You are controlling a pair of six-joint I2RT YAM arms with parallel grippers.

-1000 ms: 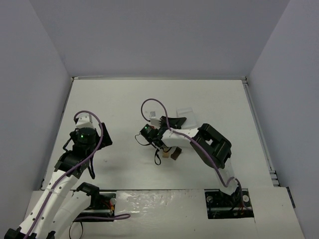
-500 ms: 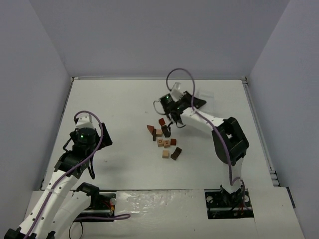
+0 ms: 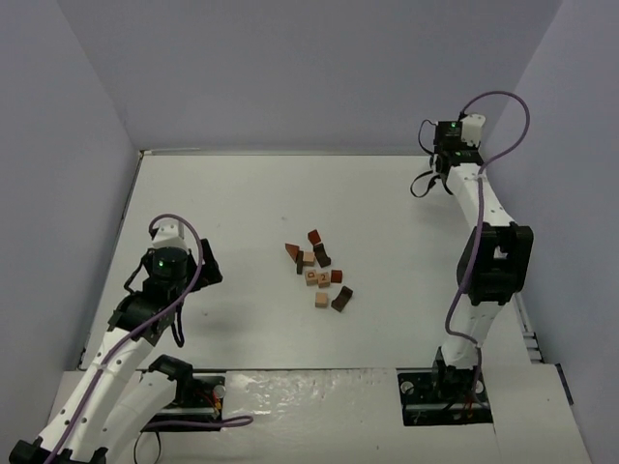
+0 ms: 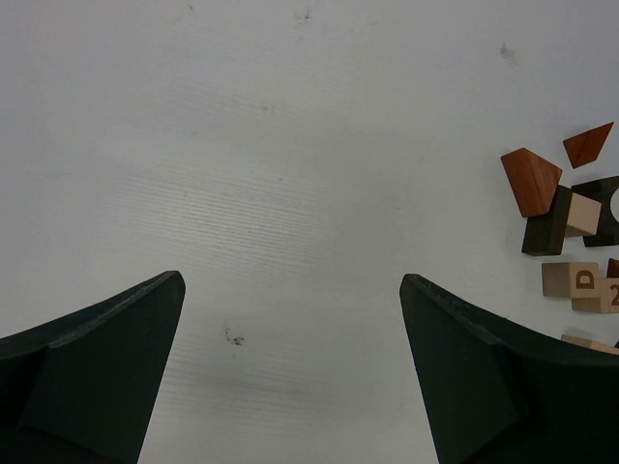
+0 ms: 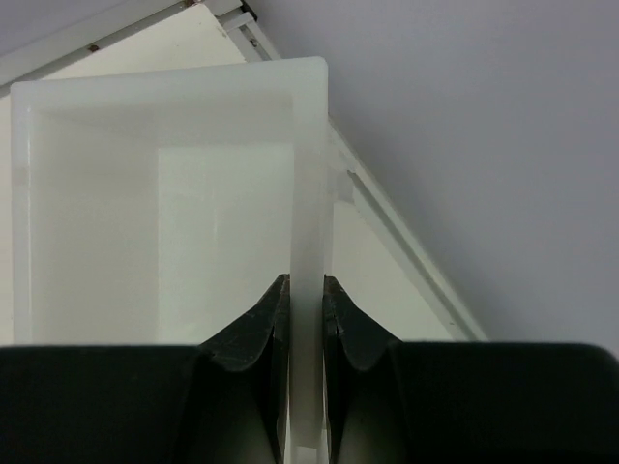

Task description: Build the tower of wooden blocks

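The wood blocks (image 3: 316, 274) lie in a loose cluster at the middle of the desk (image 3: 222, 193) (at the right edge of the frame in the left wrist view), with bare desk open all round them out to its edges. The left jaws, at the lower left, stand spread wide over bare desk, well apart from the blocks. The right jaws, up in the upper right corner by the desk's far edge, pinch the thin wall of a white tray (image 5: 309, 145).

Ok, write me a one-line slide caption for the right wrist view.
Right gripper clamped on one wall of the white plastic tray, held up near the table's far corner.
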